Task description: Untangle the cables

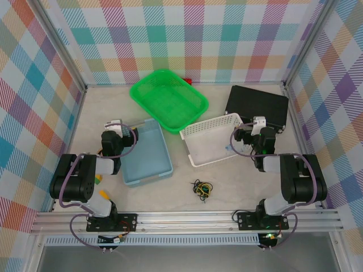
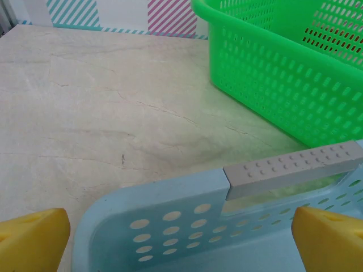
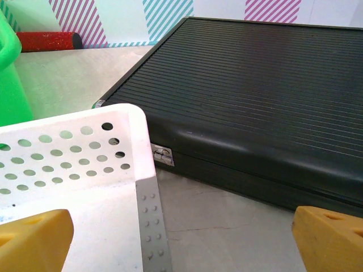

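While both arms sit tucked low in the overhead view, neither gripper touches anything.

Left of frame: left gripper point(image 1: 115, 124) hangs over the upper left corner of the pale blue basket point(image 1: 168, 164). Jaws spread wide, nothing between them. Its wrist view agrees: two yellow fingertips point(image 2: 31, 238) sit in the bottom corners, far apart, with the blue basket's perforated rim point(image 2: 170, 198) below and between them. A grey studded strip point(image 2: 292, 167) caps that rim at right centre. Bare marbled table point(image 2: 85, 113) fills the upper left, and the green basket point(image 2: 272, 73) the upper right.

Centre of overhead frame: green basket point(image 1: 201, 102) lies on a diagonal in the upper middle. Its lower right edge is close against the white basket point(image 1: 212, 122); contact cannot be judged.

Lower centre: the cables point(image 1: 202, 187) lie in one small tangled clump of black, yellow and dark green on the bare table point(image 1: 238, 187). They are below the white basket and right of the blue one, apart from both. Both grippers are well away.

Right of frame: right gripper point(image 1: 259, 122) hovers at the white basket's right end, just below the black case point(image 1: 258, 105). It is released too, with wide jaws and nothing held. In its wrist view the yellow fingertips point(image 3: 34, 238) sit in the bottom corners. The white basket's holed corner point(image 3: 74, 147) is at lower left, and the ribbed black case point(image 3: 255, 85) crosses the right. A small metal latch point(image 3: 163, 154) shows on the case's near edge. A red cylinder point(image 3: 45, 41) lies at upper left against the wall.
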